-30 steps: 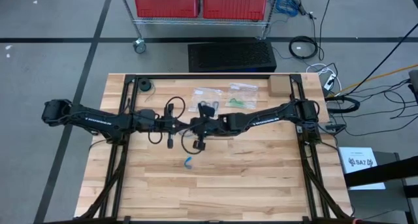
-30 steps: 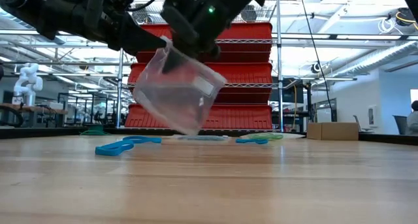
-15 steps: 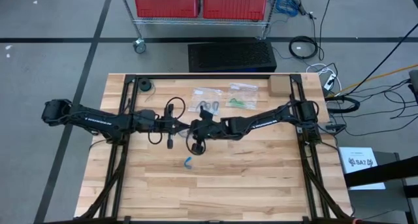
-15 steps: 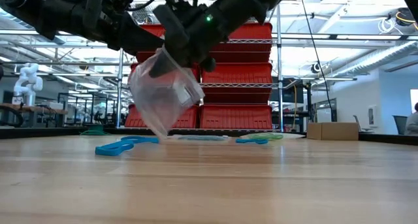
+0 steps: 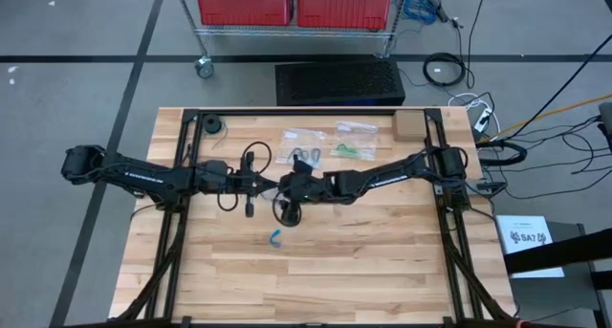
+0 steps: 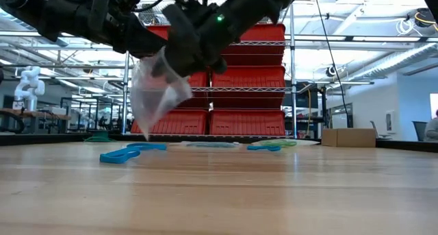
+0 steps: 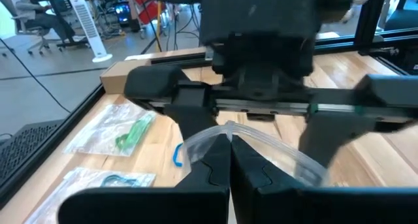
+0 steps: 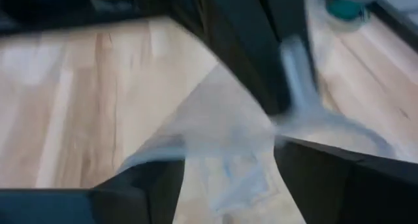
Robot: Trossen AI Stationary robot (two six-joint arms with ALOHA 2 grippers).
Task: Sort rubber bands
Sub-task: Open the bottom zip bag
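A blue rubber band (image 5: 275, 237) lies loose on the counter (image 5: 363, 271), near of centre. Green bands (image 5: 350, 151) and dark ones (image 5: 304, 156) sit in clear bags at the far side. So sorting looks partly done. The left pincer (image 7: 228, 162) is clamped on an empty clear bag (image 6: 154, 91) above mid-counter; the right pincer (image 5: 289, 211) stands wide beside it.

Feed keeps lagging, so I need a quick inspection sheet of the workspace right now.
Surface: wooden table, mostly bare.
Job's things: one blue band loose on the table; green bands in a bag at the far edge.
Clutter: small box; green tape roll.
Grippers: left claw shut on a clear bag held above the table; right claw open around the bag.
Cables: loops on both arms.
Surroundings: red bins on a rack.
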